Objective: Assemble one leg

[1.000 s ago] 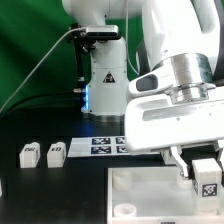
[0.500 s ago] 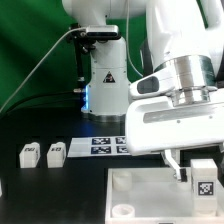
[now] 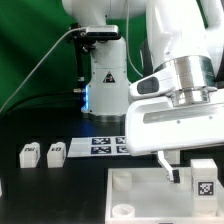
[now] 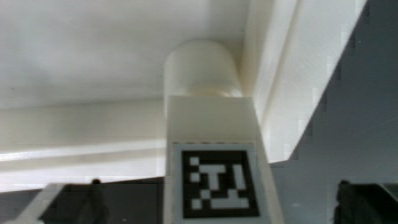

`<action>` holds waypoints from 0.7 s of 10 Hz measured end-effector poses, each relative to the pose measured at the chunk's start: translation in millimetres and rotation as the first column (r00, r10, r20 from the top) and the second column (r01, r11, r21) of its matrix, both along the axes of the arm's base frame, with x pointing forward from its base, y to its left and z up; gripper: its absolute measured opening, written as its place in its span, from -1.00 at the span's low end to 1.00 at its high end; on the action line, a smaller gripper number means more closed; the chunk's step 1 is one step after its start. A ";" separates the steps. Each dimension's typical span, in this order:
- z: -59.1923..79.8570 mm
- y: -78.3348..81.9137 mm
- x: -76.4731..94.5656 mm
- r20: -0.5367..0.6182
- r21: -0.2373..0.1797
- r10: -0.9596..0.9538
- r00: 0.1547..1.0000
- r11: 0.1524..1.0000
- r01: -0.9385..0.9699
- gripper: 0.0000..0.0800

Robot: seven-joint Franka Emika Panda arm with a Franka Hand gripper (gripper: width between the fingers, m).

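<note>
Apparently the leg (image 3: 205,180) stands on the panel (image 3: 130,185) at the lower right of the exterior frame. Its long axis is upright and its tag faces the camera. The jaws sit wide on either side and do not touch it. Whether its foot is fully seated in a socket is hidden, so tightening probably remains. Another leg (image 3: 29,153) lies on the desk (image 3: 60,178), middle left.

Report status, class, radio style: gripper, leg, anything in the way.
Gripper open, gaps either side of leg. Leg at panel corner, seating unclear. Nothing in the way.
</note>
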State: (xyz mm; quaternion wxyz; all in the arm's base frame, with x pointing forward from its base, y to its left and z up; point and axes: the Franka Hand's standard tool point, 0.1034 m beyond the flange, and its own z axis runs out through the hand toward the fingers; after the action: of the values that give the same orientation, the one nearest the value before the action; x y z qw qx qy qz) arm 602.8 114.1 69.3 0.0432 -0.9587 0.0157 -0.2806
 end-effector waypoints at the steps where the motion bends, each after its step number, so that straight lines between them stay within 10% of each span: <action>1: 0.0 0.0 0.0 0.000 0.000 0.000 1.000 1.000 0.000 0.62; 7: 24.3 5.3 2.5 -0.131 0.033 0.010 0.991 0.999 -0.005 0.62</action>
State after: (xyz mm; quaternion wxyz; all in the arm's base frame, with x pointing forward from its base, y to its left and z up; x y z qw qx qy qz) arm 605.3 119.4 93.5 0.0588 -0.9743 0.0195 -0.2166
